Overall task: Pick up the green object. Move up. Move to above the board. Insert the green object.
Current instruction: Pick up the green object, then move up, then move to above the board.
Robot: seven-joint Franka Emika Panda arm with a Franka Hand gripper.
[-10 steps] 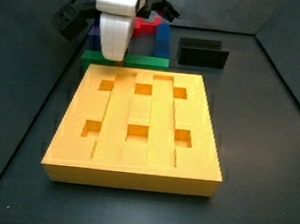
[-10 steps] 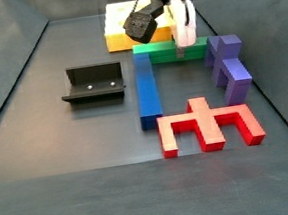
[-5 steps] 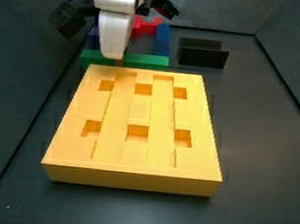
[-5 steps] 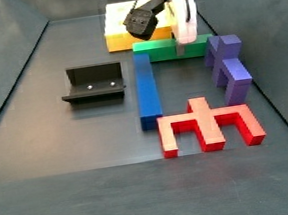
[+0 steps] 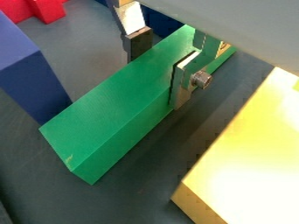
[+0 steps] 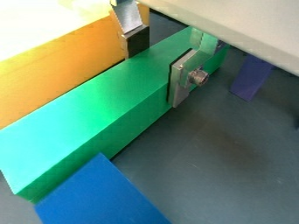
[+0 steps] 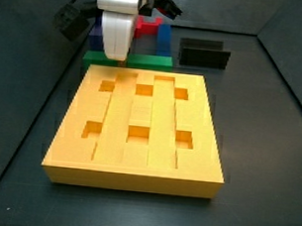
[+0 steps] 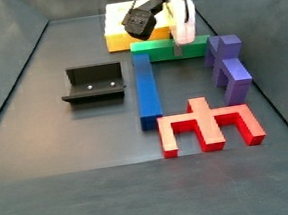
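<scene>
Yellow fills most of my screen: the board (image 7: 137, 129) lies flat on the dark floor, its six square holes showing only their own yellow walls, nothing seated in any of them. Off to one side of the gripper, apart from the other pieces, I see the fixture (image 8: 95, 83) standing as a dark bracket with nothing in it.

Just beyond the board's far edge, my gripper (image 5: 163, 63) is down low with its silver fingers (image 6: 184, 77) on either long face of the green object (image 5: 131, 103); both wrist views show the plates pressed against the bar, so I read it as clamped on the piece. That bar is a long plain green rectangular block with sharp edges and smooth unmarked faces. It lies directly under the gripper, parallel to the board's far edge and just beside it (image 8: 168, 49).

On the other side of the gripper from the board sit a long blue bar (image 8: 145, 87), a purple piece (image 8: 229, 65) and, farther off, a red comb-shaped piece (image 8: 209, 126).
</scene>
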